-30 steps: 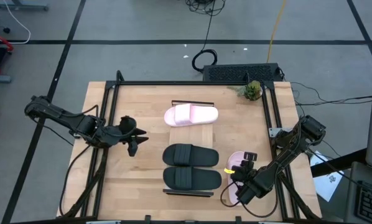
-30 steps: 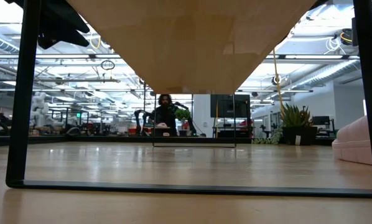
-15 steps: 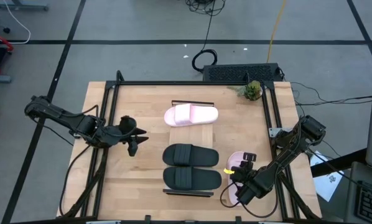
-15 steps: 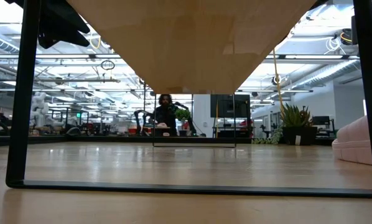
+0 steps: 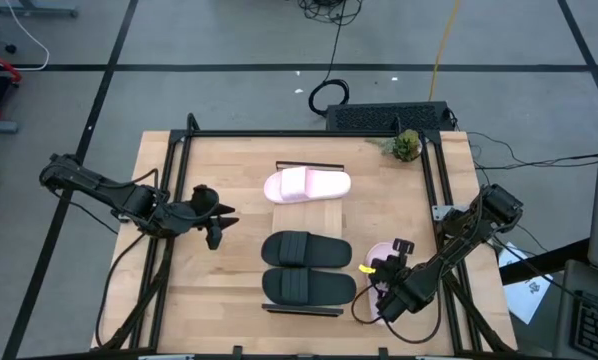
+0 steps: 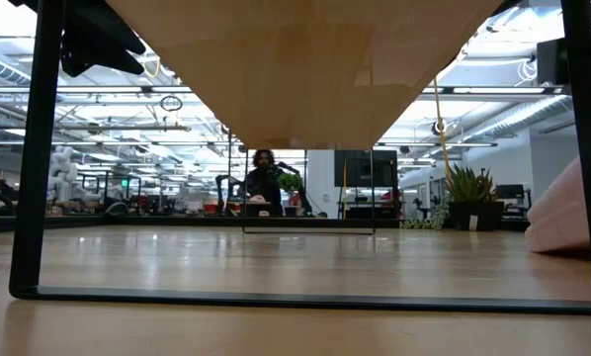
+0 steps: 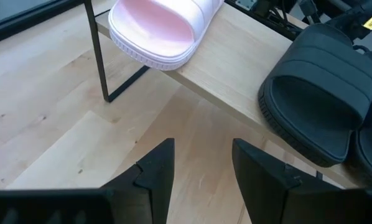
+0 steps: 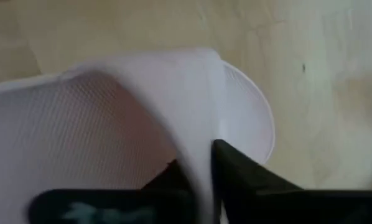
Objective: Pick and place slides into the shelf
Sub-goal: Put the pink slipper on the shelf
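From above, the right gripper [image 5: 387, 296] clamps the strap of a pink slide [image 5: 381, 262] beside the shelf [image 5: 304, 212], which carries one pink slide [image 5: 307, 185] and two black slides [image 5: 306, 267]. The left gripper [image 5: 217, 222] hovers apart nearby, jaws spread. Its wrist view shows the fingers [image 7: 156, 171] apart. The right wrist view shows the pinched strap [image 8: 173, 118].
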You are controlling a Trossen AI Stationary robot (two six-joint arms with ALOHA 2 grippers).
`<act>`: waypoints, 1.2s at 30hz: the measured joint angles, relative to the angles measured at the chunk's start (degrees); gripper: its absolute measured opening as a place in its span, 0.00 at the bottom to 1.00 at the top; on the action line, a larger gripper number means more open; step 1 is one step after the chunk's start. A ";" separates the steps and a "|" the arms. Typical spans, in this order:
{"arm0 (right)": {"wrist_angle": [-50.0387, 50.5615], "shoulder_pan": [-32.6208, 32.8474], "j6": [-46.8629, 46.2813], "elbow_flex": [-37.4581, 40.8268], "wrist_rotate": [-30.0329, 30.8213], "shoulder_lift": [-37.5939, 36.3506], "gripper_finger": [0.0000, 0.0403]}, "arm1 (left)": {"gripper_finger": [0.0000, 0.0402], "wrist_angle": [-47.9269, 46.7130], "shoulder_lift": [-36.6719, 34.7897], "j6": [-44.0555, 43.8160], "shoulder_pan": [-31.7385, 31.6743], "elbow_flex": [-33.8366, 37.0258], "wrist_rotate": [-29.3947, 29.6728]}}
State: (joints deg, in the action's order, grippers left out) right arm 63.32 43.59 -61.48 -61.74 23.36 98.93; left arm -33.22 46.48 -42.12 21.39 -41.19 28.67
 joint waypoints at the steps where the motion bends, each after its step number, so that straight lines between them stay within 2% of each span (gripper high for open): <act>1: -0.53 -0.10 0.65 0.51 0.18 -0.10 0.03 | 0.40 0.01 0.02 -0.01 0.00 0.00 0.00; 17: -1.18 -0.80 -3.57 2.50 -0.39 0.01 0.01 | 0.40 0.03 0.01 -1.09 -0.01 0.00 -0.07; 21: 0.09 -0.10 -3.60 2.47 4.53 -0.13 0.01 | 0.40 0.03 0.02 -1.89 0.01 0.00 -0.11; 23: 3.36 0.64 -3.46 1.96 7.79 -0.30 0.01 | 0.40 0.03 0.02 -2.02 -0.01 0.00 -0.15; 30: 25.70 2.57 -2.22 -5.97 8.19 -1.49 0.00 | 0.40 0.43 -0.03 -3.65 0.01 0.00 -0.63; 36: 26.77 3.70 0.63 -13.22 11.35 -6.82 0.00 | 0.40 0.51 -0.02 -5.88 0.01 0.00 -0.63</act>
State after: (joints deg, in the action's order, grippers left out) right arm 90.09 47.29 -60.85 -74.96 34.71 92.11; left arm -32.71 46.46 -48.01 21.40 -41.19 28.03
